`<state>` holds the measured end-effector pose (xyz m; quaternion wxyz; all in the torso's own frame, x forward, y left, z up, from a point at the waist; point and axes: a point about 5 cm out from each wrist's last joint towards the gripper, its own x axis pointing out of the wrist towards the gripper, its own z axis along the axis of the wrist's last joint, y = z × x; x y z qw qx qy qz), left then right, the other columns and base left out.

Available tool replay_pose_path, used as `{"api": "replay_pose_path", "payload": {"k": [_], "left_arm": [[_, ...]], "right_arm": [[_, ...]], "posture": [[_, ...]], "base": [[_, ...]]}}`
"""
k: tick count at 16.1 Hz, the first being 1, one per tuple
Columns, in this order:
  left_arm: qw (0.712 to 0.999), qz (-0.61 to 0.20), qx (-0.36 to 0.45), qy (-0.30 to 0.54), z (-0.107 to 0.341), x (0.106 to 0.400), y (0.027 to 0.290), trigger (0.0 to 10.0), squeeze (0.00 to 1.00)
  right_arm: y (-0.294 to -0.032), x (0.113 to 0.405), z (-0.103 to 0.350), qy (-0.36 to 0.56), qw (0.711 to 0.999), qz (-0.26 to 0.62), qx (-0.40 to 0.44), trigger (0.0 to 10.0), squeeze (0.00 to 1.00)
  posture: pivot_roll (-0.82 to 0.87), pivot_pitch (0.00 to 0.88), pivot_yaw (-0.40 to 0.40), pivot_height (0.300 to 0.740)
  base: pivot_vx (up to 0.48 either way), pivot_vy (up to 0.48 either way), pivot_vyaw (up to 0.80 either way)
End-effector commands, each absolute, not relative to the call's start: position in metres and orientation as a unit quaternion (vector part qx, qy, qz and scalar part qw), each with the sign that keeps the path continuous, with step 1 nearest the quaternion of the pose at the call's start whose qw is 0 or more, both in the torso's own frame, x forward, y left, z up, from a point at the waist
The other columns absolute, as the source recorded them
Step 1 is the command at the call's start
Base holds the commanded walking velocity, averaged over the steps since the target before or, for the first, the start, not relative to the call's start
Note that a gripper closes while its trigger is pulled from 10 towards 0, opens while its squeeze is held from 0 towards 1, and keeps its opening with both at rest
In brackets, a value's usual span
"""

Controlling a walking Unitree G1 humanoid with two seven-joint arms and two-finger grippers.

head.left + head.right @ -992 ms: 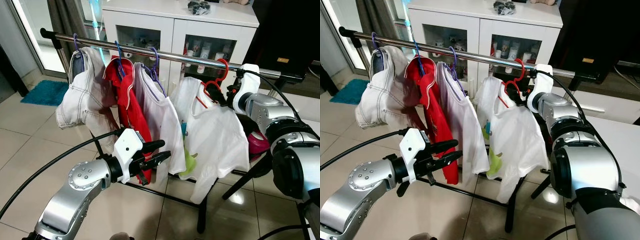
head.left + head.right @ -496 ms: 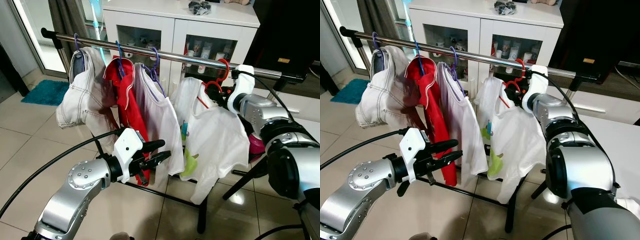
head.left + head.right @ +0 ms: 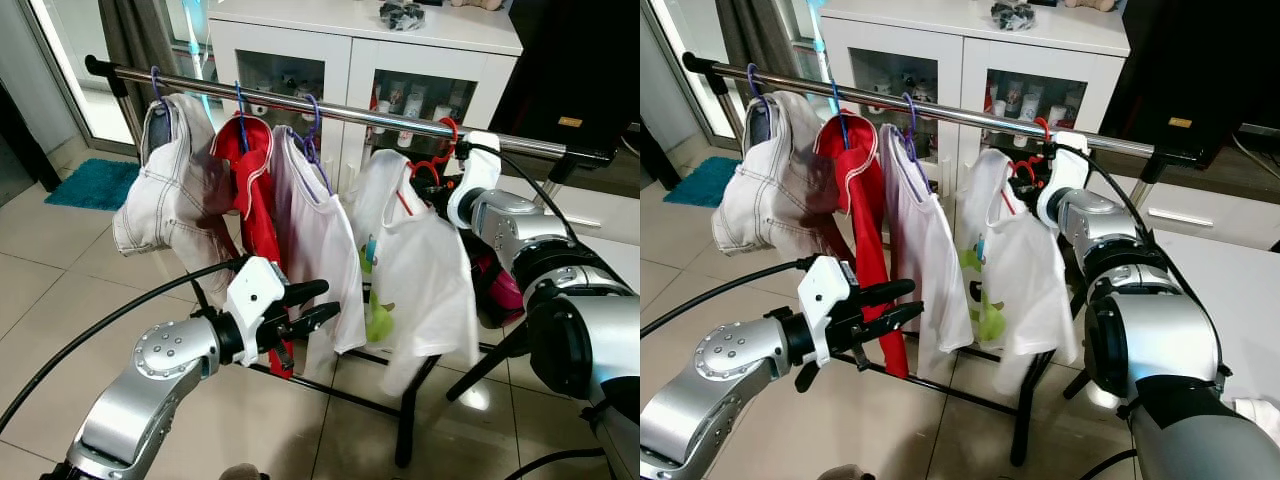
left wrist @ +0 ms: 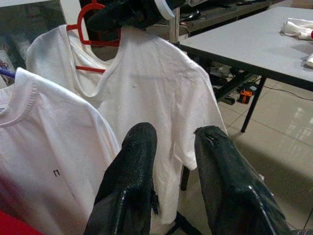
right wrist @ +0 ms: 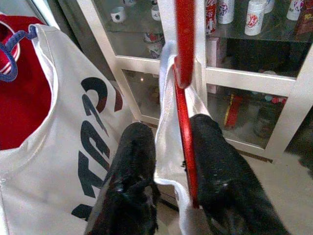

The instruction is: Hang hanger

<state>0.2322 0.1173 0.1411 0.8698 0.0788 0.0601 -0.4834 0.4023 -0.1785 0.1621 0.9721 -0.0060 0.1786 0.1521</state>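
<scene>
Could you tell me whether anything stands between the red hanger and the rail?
Nothing visible does. The red hanger, gripped by the right gripper, already has its hook at the rail, beside the purple hanger.

From head height we look forward and down at the clothes rail; our left wrist camera faces the white shirt nearby, our right wrist camera sits close against it.
</scene>
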Motion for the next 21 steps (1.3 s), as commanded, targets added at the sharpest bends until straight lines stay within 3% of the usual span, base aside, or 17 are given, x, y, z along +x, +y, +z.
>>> {"api": "replay_pose_path", "payload": {"k": [1, 9, 13, 17, 21], "left_arm": [[0.867, -0.489, 0.083, 0.05, 0.147, 0.232, 0.115, 10.0, 0.0], [0.869, -0.484, 0.089, 0.047, 0.146, 0.234, 0.115, 10.0, 0.0], [0.889, -0.447, 0.098, 0.034, 0.147, 0.242, 0.117, 10.0, 0.0], [0.928, -0.358, 0.096, 0.039, 0.138, 0.256, 0.116, 10.0, 0.0], [0.943, -0.32, 0.09, 0.022, 0.138, 0.259, 0.113, 10.0, 0.0]], "right_arm": [[-0.176, 0.406, 0.173, 0.172, 0.973, 0.154, -0.001, 0.0, 0.0], [-0.176, 0.406, 0.172, 0.173, 0.973, 0.156, -0.003, 0.0, 0.0], [-0.176, 0.408, 0.177, 0.153, 0.977, 0.147, 0.0, 0.0, 0.0], [-0.19, 0.409, 0.188, 0.111, 0.986, 0.121, -0.004, 0.0, 0.0], [-0.196, 0.403, 0.186, 0.07, 0.99, 0.122, 0.013, 0.0, 0.0]], "posture": [[0.14, 0.0, -0.039, 0.74], [0.14, 0.0, -0.045, 0.74], [0.14, 0.0, -0.047, 0.74], [0.12, 0.0, -0.033, 0.74], [0.1, 0.0, 0.001, 0.74]], "base": [[0.0, 0.0, 0.0], [0.0, 0.0, 0.0], [0.0, 0.0, 0.0], [0.0, 0.0, 0.0], [0.0, 0.0, 0.0]]}}
